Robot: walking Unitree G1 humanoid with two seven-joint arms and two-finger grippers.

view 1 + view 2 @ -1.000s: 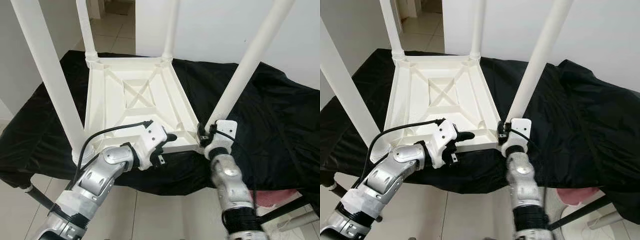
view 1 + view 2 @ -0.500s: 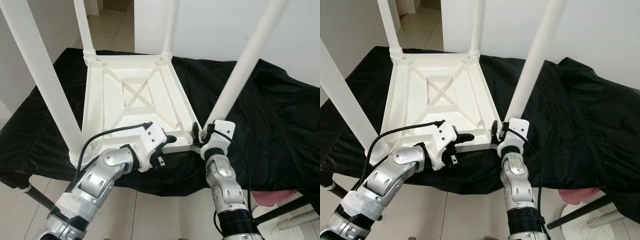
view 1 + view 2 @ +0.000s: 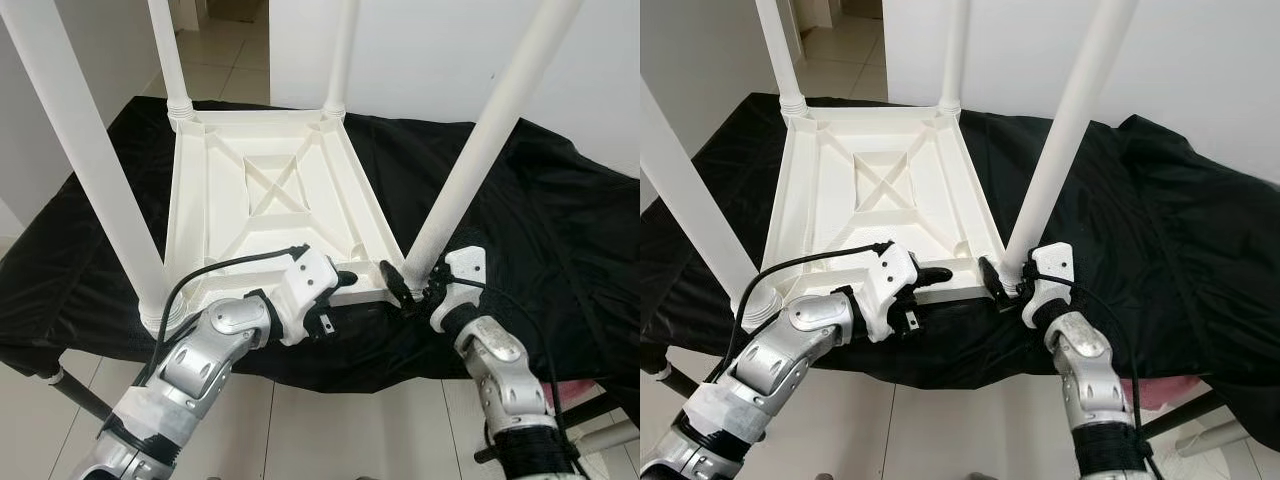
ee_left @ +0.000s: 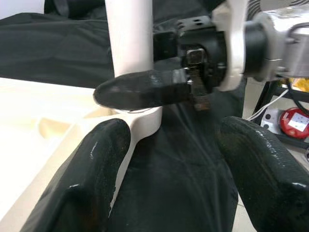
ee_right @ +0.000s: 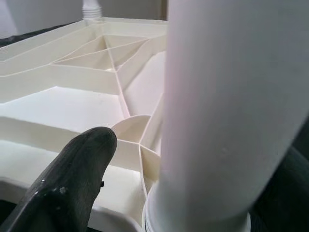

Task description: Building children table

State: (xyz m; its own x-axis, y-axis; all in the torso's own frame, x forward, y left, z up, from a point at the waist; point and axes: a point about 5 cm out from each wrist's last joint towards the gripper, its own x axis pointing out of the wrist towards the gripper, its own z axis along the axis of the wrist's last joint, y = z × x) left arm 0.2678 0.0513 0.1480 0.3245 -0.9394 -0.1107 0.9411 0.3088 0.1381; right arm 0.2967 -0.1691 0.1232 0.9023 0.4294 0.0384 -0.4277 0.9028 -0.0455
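Observation:
The white children's table lies upside down on a black cloth, all of its legs pointing up. My left gripper is open at the near rim; one finger lies against the rim's edge and the other is over the cloth. My right gripper straddles the base of the near-right leg. One black finger sits on the leg's inner side with a small gap to it. The other finger is mostly hidden behind the leg.
The black cloth covers the work surface and hangs over its near edge. Tiled floor and a white wall lie beyond. A pink-red object and dark stand legs sit low on the right.
My right wrist has swung from directly in front of the near-right leg round to its right, so one finger now shows at the leg's left. The left gripper has barely moved.

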